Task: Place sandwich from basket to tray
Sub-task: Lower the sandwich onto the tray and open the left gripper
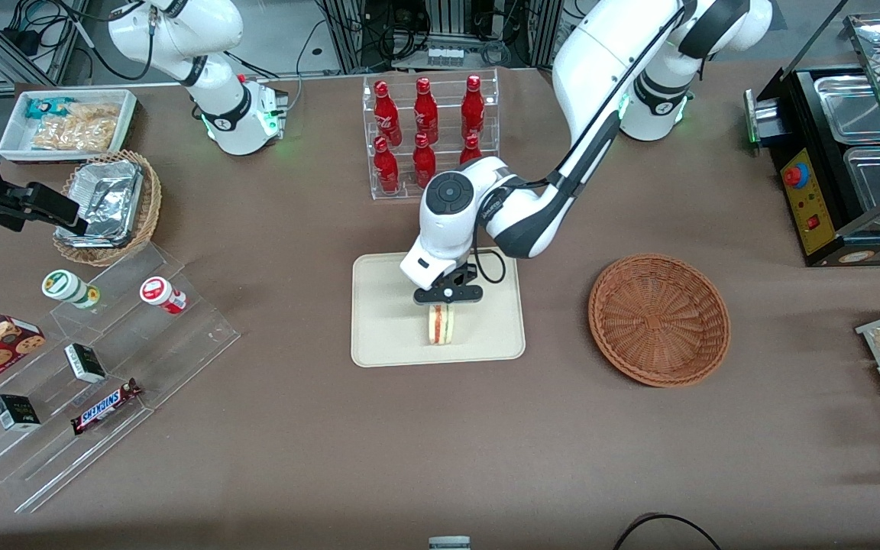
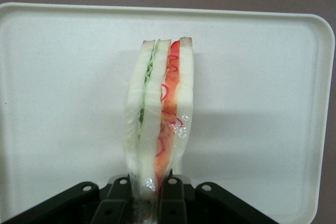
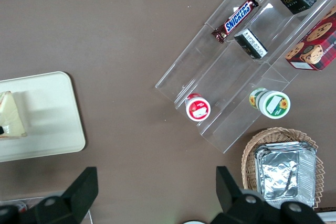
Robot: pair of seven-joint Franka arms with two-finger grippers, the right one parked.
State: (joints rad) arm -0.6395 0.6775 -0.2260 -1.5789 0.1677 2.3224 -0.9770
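Observation:
The sandwich (image 1: 441, 325), a wrapped white-bread wedge with red and green filling, stands on edge on the cream tray (image 1: 386, 336), near the tray's edge nearest the front camera. My left gripper (image 1: 446, 299) is right over it, its fingers slightly apart and opening around the sandwich's top. In the left wrist view the sandwich (image 2: 160, 124) sits between the black fingers (image 2: 116, 198), with the tray (image 2: 63, 103) under it. The reddish-brown basket (image 1: 659, 317) lies empty beside the tray, toward the working arm's end. The sandwich also shows in the right wrist view (image 3: 10, 115).
A rack of red bottles (image 1: 428, 130) stands farther from the front camera than the tray. A clear stepped shelf with snacks (image 1: 88, 367), a lighter wicker basket with a foil container (image 1: 108, 205) and a white bin (image 1: 69, 126) lie toward the parked arm's end. A food warmer (image 1: 845, 160) stands toward the working arm's end.

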